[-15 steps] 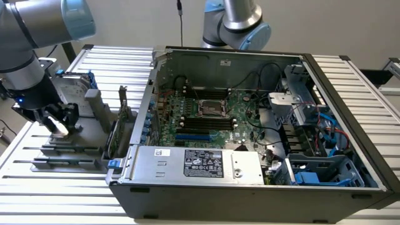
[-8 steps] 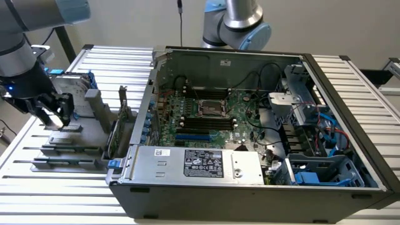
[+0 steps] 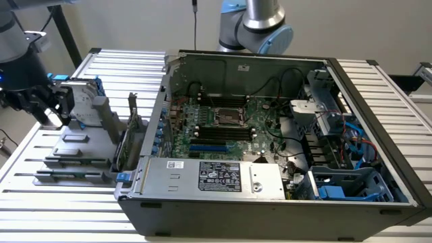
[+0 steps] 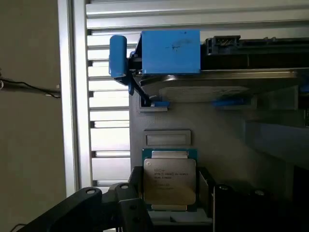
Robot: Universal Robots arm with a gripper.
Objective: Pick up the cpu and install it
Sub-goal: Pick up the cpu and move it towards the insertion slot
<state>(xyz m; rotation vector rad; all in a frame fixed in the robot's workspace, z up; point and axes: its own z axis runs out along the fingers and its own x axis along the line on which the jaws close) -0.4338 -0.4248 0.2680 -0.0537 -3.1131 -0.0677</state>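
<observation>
**Surface** [image 3: 68, 202]: slatted aluminium, carrying all items below, listed from the exterior view's left to its right.

1. **End effector** [image 3: 52, 119]: black, at the surface's left edge, over the grey fixture. Jaws stand wide. In the wrist view the dark fingers [image 4: 130, 208] sit one on each side of the cpu. They touch it.
2. **Cpu** [image 4: 169, 181]: small square chip with a silver metal top and printed lettering. It is held flat above the grey fixture, between the fingers, near the surface's left edge.
3. **Grey fixture** [image 3: 74, 152]: plastic holder plate with several rectangular blocks and slots, lying along the left edge.
4. **Hard drive** [image 4: 227, 82]: silver, in a blue frame, at the far end of the fixture beyond the cpu, with an empty slot between the two.
5. **Computer case** [image 3: 270, 212]: dark grey, lid off, occupying the middle and right of the surface.
   - **Motherboard** [image 3: 202, 114]: green, flat on the case floor.
   - **Socket** [image 3: 229, 117]: metal-framed, near the board's centre.
   - **Power supply** [image 3: 209, 177]: silver box with a label, along the near wall.
   - **Drive bay** [image 3: 341, 190]: blue, in the near right corner.
</observation>
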